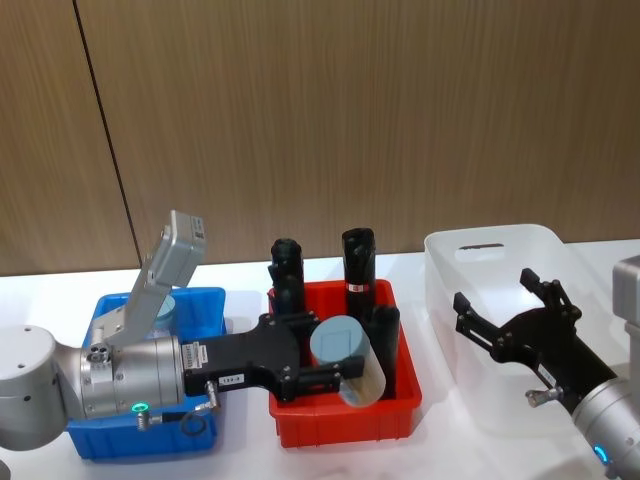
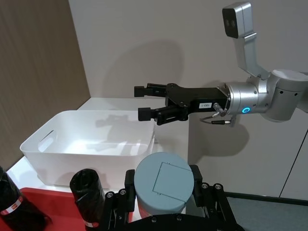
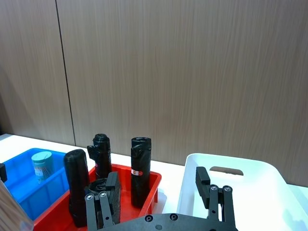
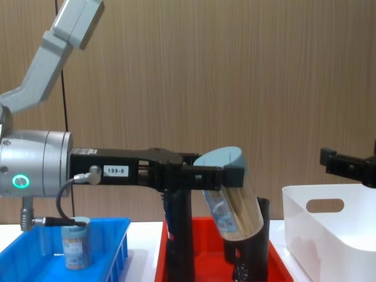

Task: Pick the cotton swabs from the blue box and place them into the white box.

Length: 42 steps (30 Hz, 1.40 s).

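Left gripper, jaws clenched on tilted clear pale-blue-lidded swab tub, above red plastic tray of black cylinders, glossy white bin at three o'clock, right gripper over it, jaws released.

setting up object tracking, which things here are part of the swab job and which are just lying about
In the job: cotton swab tub held tilted in the left hand over the red tray; second cotton swab tub in the blue box; white box; right hand, open above the white box.
Lying about: red tray; black cylinders standing in it.
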### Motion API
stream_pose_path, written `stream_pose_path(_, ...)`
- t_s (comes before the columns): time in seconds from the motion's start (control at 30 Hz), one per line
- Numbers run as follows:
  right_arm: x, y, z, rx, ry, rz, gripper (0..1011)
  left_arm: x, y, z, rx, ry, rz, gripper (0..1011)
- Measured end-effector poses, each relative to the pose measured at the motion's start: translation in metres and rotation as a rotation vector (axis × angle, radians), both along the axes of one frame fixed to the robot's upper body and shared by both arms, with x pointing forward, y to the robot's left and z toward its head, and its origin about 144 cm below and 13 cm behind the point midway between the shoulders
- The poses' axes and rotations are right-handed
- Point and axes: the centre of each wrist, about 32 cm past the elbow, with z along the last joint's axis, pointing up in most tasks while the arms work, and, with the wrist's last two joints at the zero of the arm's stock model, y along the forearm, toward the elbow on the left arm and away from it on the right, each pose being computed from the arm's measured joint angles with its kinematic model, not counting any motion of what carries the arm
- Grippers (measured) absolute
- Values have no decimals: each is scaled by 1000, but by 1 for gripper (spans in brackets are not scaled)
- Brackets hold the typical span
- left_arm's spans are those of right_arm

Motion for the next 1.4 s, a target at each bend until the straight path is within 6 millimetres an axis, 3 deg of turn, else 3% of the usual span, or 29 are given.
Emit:
stream_pose_path(0.7,2,-13,7,-65,18,122,1002,3,-2,0,-9,0,-30,671)
stream_pose_path(1.4,10,-56,28,-154,168,392,1002,3,-2,0,-10,0,-36,671)
